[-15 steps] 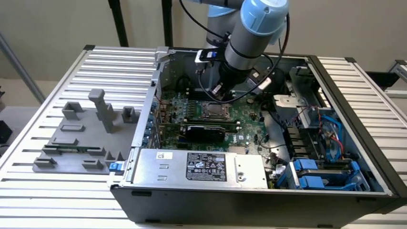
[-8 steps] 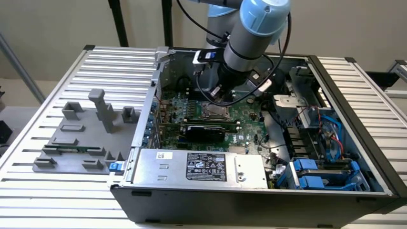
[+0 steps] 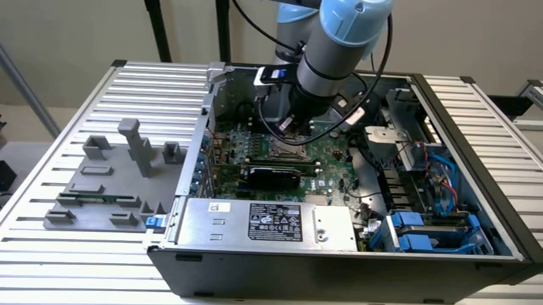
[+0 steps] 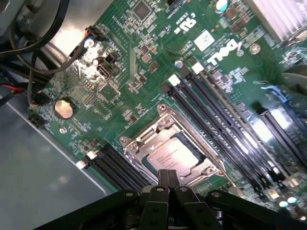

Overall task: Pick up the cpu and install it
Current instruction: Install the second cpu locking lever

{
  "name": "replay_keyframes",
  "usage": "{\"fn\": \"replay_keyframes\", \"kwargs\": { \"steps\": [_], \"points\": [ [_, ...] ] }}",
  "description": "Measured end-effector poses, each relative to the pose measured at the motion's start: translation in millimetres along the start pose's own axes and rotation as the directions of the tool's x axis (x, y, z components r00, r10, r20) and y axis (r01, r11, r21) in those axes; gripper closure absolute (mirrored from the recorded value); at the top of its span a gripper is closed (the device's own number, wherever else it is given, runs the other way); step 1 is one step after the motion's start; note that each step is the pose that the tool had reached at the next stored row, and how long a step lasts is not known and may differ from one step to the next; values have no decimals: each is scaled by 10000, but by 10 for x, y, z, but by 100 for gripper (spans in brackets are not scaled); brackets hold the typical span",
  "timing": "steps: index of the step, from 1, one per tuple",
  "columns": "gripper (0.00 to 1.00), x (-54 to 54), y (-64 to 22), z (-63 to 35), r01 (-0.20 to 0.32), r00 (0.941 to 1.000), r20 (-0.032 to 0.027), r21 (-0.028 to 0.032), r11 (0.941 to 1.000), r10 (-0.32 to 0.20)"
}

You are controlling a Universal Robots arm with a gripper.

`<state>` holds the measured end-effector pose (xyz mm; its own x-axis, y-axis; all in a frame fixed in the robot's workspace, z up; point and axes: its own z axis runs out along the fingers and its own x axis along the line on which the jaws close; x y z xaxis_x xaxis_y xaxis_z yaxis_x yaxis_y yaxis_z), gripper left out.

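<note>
We found the cpu (image 4: 171,158) seated in the motherboard socket (image 4: 169,152), our end effector (image 4: 168,178) just above it with fingers together, holding nothing. In our judgement, doing this step well demanded level seating within the frame before withdrawal.

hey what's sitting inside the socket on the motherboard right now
The cpu lies inside the socket, silver top up, metal frame around it. The claw covers its near edge, and whatever lies under the chip is hidden.
</note>
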<state>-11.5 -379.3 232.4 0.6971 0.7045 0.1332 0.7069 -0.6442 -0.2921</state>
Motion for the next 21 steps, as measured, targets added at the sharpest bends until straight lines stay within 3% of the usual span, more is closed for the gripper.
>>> {"fn": "replay_keyframes", "kwargs": {
  "steps": [8, 14, 21],
  "points": [
    [89, -159, 58, -155, -5, 10000, 23, -23, 10000, 5],
    [89, -279, 31, -171, -20, 9999, 119, -117, 9999, 21],
    [89, -451, -15, -181, -23, 9999, 143, -142, 9999, 25]
  ]
}}
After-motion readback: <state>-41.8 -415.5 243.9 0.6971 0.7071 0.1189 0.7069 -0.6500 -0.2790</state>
